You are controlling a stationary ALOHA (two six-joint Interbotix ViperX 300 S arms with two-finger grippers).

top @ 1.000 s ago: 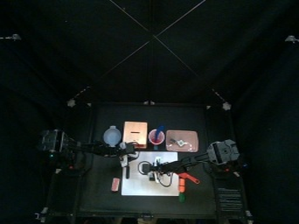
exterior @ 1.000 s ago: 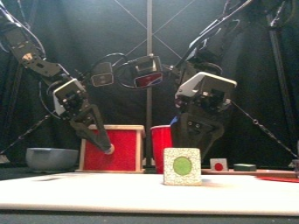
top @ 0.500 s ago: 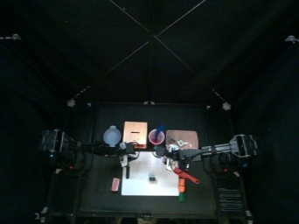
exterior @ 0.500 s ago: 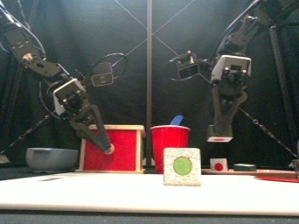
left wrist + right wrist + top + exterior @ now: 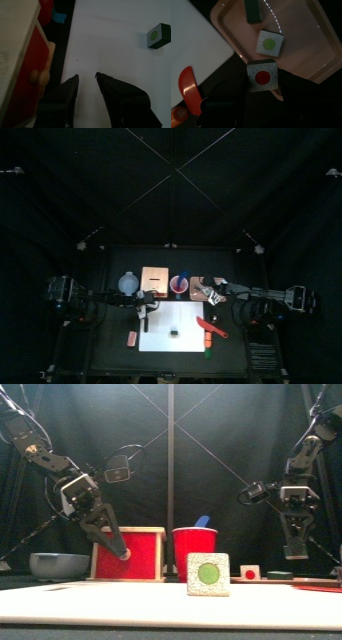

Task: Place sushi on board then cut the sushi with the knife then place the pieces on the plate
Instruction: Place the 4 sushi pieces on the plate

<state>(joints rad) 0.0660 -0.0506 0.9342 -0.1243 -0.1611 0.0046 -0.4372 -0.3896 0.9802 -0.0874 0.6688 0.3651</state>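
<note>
Sushi piece [image 5: 261, 76], red centre, is clamped in my right claw [image 5: 293, 552], jaws closed on its sides. Below the claw is roughly the rim of the pink tray [image 5: 304, 35]. Just past the claw tips, a green-centred piece [image 5: 269, 43] and a dark block [image 5: 254, 10] already lie on the tray.

Step in hand, as I read it: last stage, moving cut pieces to the plate.

Next move: carry further in over bare tray so the piece clears the rim, lower, open, lift straight out.

One more piece [image 5: 206, 574] stands on the white board [image 5: 107, 606], well to the left of the right claw and ahead of my left claw [image 5: 86, 76]. That one is probably the next fetch. Left claw hangs beside the wooden box [image 5: 13, 40], jaws a narrow gap apart, empty. Red knife [image 5: 190, 92] lies off to one side of the right claw, not in hand.

Delta: 1 s ago the right claw was low over the board, right at the standing piece. 0.5 s ago it was up and partway across. Now it is out at the tray. Left claw and board piece haven't moved.
</note>
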